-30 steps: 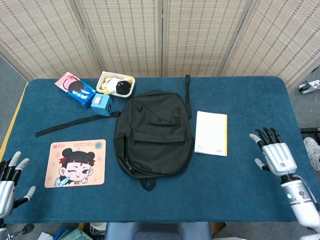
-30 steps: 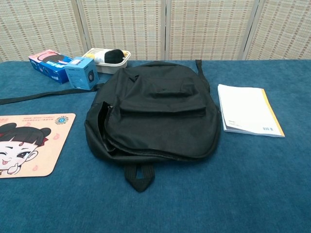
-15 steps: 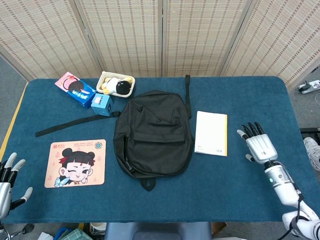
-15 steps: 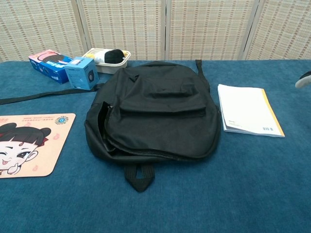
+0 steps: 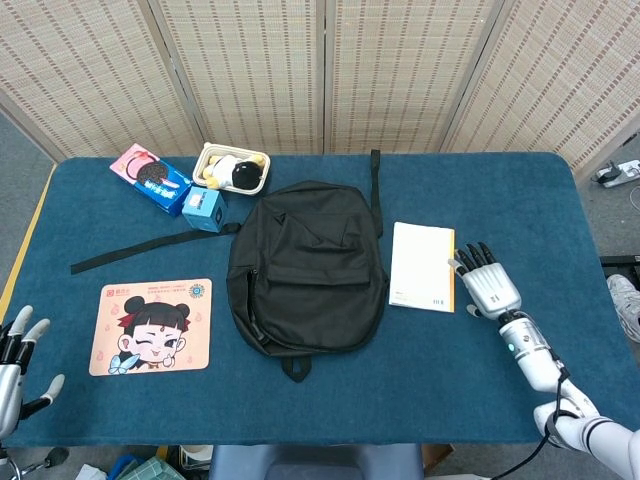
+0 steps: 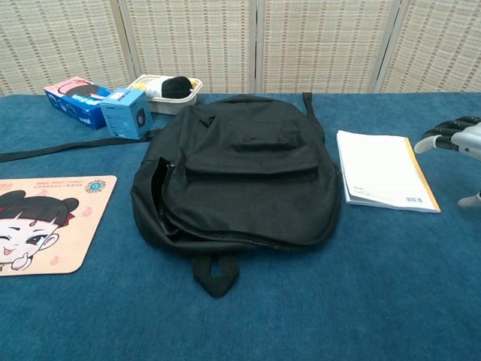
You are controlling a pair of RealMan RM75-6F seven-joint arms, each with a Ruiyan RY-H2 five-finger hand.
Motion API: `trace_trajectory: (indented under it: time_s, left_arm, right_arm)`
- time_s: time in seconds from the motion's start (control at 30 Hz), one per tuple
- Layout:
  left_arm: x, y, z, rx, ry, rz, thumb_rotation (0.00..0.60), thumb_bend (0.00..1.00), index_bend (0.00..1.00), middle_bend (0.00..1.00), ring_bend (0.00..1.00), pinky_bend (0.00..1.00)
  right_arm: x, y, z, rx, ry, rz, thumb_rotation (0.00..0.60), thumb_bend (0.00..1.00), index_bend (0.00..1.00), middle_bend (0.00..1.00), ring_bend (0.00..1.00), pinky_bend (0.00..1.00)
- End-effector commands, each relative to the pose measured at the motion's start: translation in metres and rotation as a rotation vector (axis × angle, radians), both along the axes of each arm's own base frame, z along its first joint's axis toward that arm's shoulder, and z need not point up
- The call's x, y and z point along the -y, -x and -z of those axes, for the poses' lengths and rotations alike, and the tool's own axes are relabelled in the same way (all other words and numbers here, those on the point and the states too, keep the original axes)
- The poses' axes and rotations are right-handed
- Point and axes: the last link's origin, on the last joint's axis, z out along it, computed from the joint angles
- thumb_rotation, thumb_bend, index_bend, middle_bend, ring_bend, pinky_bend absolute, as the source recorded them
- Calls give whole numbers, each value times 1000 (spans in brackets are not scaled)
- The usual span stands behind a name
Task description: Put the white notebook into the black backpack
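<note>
**Notebook flat beside backpack, not yet touched**

Notebook (image 5: 422,266) lying closed on the table (image 5: 330,400), just right of the backpack (image 5: 305,267), yellow strip along its far-from-backpack edge. Right hand (image 5: 488,287) just beside that edge, fingers spread, holding nothing; apart from the cover as far as can be told. Left hand (image 5: 14,365) well left of the backpack, at the table's near corner, fingers likewise spread and empty.

Likely light and thin, soft-covered, apt to bend or fan open if lifted by one corner. Flat on cloth, so hard to get under; probably best slid or tipped up at the yellow edge, then pinched across spine or long side. Backpack limp, mouth collapsed; likely needing holding open.

Count: one notebook, one backpack, one mat (image 5: 151,326), two boxes (image 5: 150,178) (image 5: 203,209), one tray (image 5: 233,168), the mat, boxes and tray left of or behind the backpack.
</note>
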Motion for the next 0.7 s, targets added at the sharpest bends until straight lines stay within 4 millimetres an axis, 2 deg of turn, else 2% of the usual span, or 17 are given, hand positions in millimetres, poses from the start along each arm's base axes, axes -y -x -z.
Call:
trace_trajectory:
  time_s: [0.03,0.4,0.7]
  left_arm:
    - [0,0,0,-2,2,-1,600,281,161,26,75,0]
    - [-1,3,0,-5,4,-11,600,281,161,26,75,0]
    - [0,5,0,-3,1,-15,600,281,161,26,76,0]
  right_arm:
    - [3,-3,6,1,-10,-9,600,99,170,104,41,33]
    - [11,-14,25,-21,-49,-49,600,99,169,104,41,33]
    - [13,-23,34,-7,-56,-84,600,111,169,104,41,33]
